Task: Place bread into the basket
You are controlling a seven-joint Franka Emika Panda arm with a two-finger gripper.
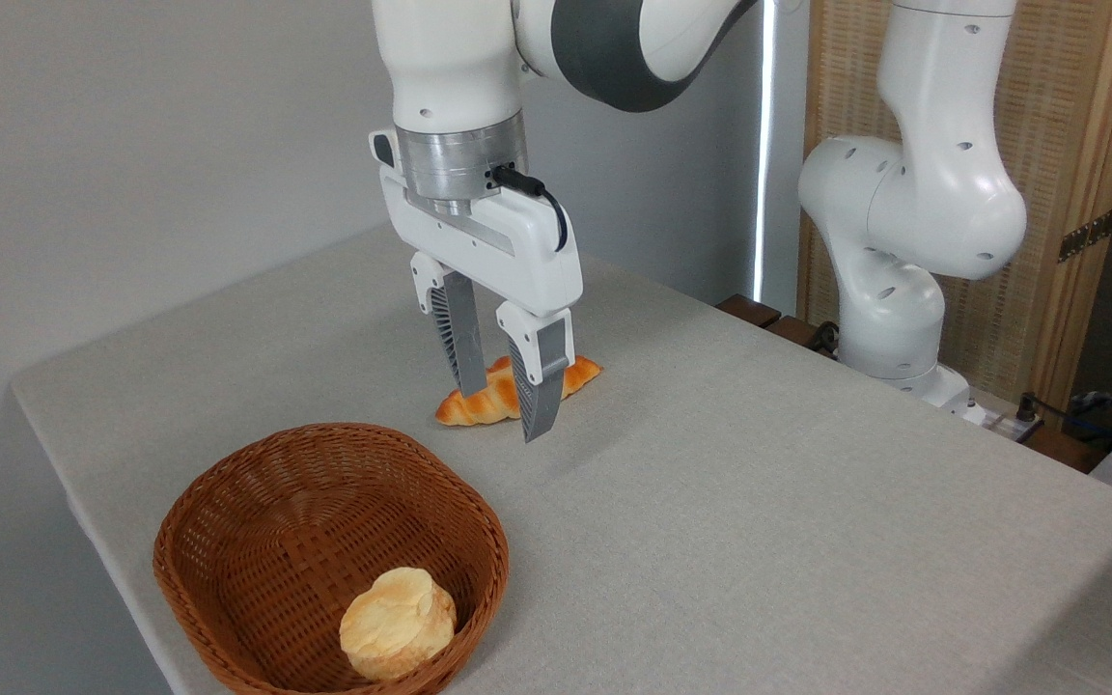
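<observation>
1. Grey walls stand behind the table (759, 502), which is covered in pale grey cloth; a wooden screen with woven panels (1077, 145) rises at the far right, past my white base (894, 290).
2. My gripper (503, 410) hangs from above, pointing straight down over the middle of the table, nearer the far edge than the near one.
3. My two ribbed fingers (542, 386) are spread apart, with clear space between them, and hold nothing.
4. The bread (479, 401) lies flat on the cloth, its long axis running from lower left to upper right. It is golden-orange and glossy, with tapered ends.
5. My fingers cross the middle of the loaf as the camera sees it. The tips are well clear of the cloth. I cannot tell whether either finger touches the crust.
6. One end of the loaf sticks out to the left of my fingers, the other to the right.
7. The basket (228, 492), oval and reddish-brown wicker, sits near the table's near left corner, apart from the bread and from my fingers.
8. A pale, round, flaky bun (397, 623) rests inside the basket, against its near right wall.
</observation>
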